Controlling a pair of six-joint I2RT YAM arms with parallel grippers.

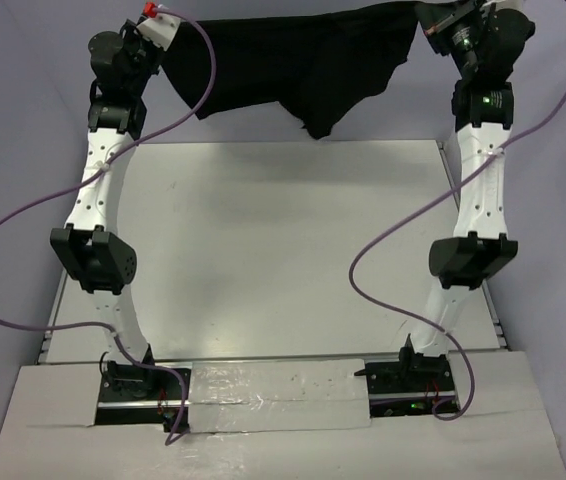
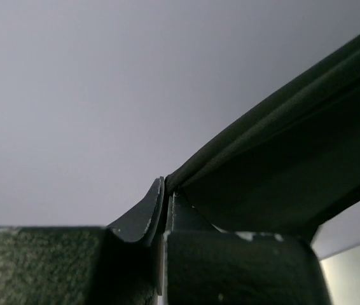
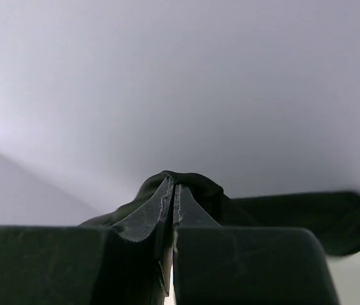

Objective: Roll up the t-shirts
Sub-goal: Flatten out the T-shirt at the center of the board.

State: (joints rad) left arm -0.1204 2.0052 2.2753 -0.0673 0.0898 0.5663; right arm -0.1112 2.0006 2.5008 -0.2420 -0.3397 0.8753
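Observation:
A black t-shirt [image 1: 293, 65] hangs in the air above the table's far edge, stretched between my two raised grippers. My left gripper [image 1: 168, 35] is shut on its left end; in the left wrist view the jaws [image 2: 166, 190] pinch a folded hem of the t-shirt [image 2: 282, 159] that runs up to the right. My right gripper [image 1: 433, 25] is shut on the right end; in the right wrist view the shut jaws [image 3: 172, 187] have black cloth [image 3: 199, 187] bunched round their tips. A loose part of the shirt dangles lowest near the middle right.
The white table [image 1: 283, 250] lies below the shirt. Purple cables [image 1: 393, 250] loop off both arms over the table's sides. A taped strip [image 1: 273, 395] runs between the arm bases at the near edge. Grey walls surround the table.

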